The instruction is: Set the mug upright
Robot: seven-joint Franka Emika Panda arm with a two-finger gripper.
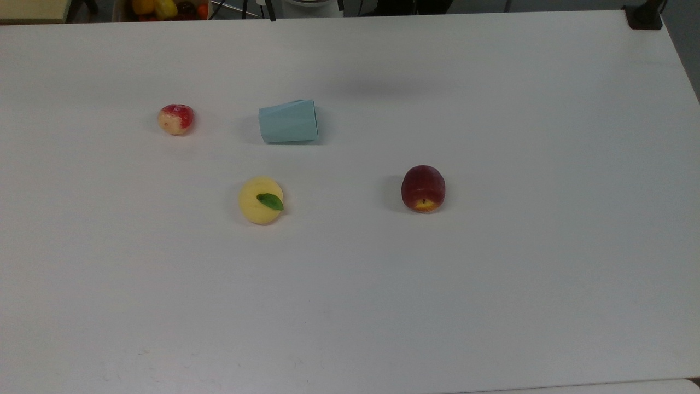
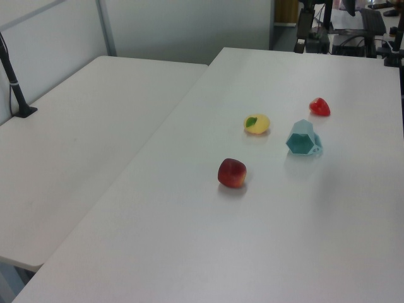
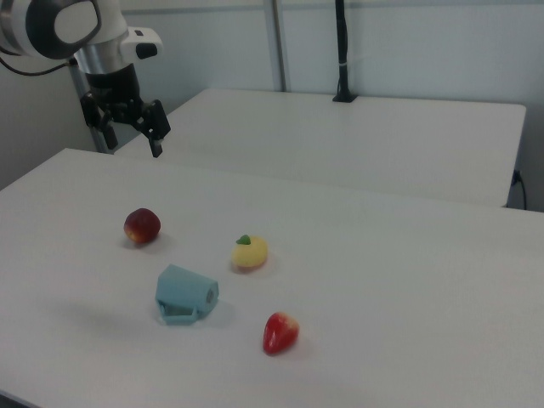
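The pale-blue faceted plastic mug (image 1: 288, 121) lies sideways on the white desk (image 1: 492, 273); it looks light and slippery, so I'd pinch its rim wall. My gripper (image 3: 132, 127) hangs well apart, jaws open.

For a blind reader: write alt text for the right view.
A pale blue mug lies on its side on a white table, between a red apple, a yellow fruit and a strawberry. The open gripper hangs high above the table's far left.
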